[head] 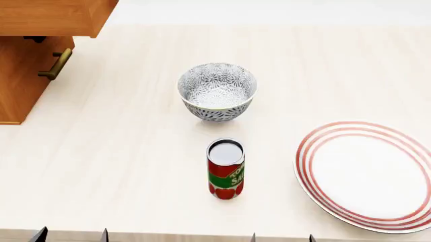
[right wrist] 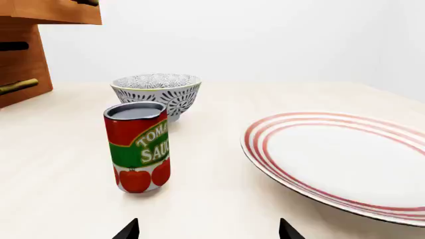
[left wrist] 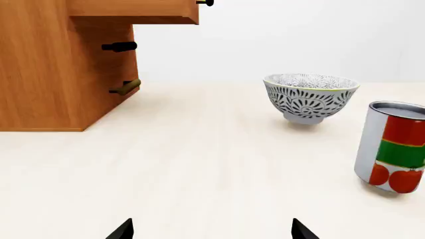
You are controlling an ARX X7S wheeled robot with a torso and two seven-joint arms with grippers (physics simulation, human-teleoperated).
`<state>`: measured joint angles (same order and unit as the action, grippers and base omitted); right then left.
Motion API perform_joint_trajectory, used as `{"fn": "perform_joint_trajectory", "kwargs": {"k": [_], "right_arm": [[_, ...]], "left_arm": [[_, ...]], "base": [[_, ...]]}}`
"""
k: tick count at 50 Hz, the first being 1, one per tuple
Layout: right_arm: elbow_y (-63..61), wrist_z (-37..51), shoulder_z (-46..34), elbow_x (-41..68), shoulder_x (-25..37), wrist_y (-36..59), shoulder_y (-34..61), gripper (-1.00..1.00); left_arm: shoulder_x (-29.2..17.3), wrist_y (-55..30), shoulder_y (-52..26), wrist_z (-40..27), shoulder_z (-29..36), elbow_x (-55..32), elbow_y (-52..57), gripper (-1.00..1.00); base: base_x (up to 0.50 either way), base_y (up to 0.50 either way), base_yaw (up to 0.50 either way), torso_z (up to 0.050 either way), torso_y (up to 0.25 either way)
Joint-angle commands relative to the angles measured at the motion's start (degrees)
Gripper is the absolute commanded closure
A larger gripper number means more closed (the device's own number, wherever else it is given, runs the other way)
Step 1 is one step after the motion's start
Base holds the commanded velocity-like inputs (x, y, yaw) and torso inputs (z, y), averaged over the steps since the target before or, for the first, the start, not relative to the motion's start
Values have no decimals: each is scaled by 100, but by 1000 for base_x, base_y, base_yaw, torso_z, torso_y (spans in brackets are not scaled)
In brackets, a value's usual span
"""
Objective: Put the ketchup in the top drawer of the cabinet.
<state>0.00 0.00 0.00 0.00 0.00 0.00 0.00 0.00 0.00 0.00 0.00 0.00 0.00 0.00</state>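
Jaws of both grippers, left gripper [left wrist: 211, 230] and right gripper [right wrist: 208, 230], stand spread, holding nothing. Ketchup [head: 225, 169] upright on pale wooden table [head: 121, 151], between bowl [head: 217, 91] and near edge; top drawer [head: 50, 17] open. Plain white wall behind.

1. Bright, even, diffuse light in all three views; no glare.
2. Soft, faint shadows lie under the bowl [head: 217, 92], the can [head: 225, 169] and the cabinet [left wrist: 47, 74] on the pale counter [head: 135, 166].
3. Renders are sharp throughout, without blur or edge distortion.
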Motion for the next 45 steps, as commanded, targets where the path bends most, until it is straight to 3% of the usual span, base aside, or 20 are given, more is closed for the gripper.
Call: {"fn": "perform_joint_trajectory", "kwargs": {"k": [1, 27, 32, 45], "right_arm": [[-12, 91, -91, 71, 71, 15, 4, -100], [-2512, 517, -223, 460, 578, 1646, 259, -100], [-3319, 602, -189, 566, 663, 2316, 393, -100], [-3839, 679, -175, 809, 741, 2631, 308, -100]], "left_arm": [[-110, 5, -8, -127, 127, -110, -12, -100], [-607, -1957, -97, -587, 281, -100, 2908, -100], [-680, -2291, -120, -652, 234, -124, 3501, -100], [-775, -2457, -21, -722, 217, -265, 4007, -100]], "base": [[0, 0, 0, 0, 0], [0, 0, 0, 0, 0], [0, 0, 0, 0, 0], [3, 0, 0, 0, 0]]}}
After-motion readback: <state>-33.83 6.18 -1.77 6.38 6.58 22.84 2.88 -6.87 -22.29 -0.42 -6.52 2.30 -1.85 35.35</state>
